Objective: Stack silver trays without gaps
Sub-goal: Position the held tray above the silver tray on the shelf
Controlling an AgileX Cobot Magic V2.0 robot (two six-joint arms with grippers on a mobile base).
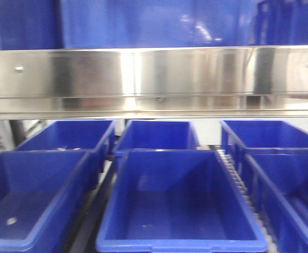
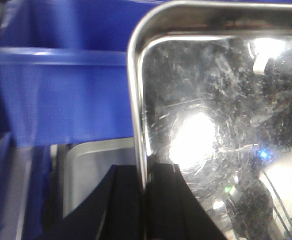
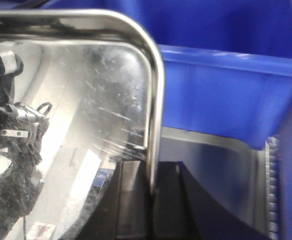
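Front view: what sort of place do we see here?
Probably a warehouse or factory sorting station, not a home. Rows of identical blue plastic bins lie along a long steel rail, and the wrist views show a shiny steel tray next to more such bins.

Warehouse-like sorting line: blue bins (image 1: pixel 180 205), steel rail (image 1: pixel 154 79).

front: level, facing blue bins (image 1: pixel 180 211) | wrists: close, sharing silver tray (image 2: pixel 211 75), opposite rims
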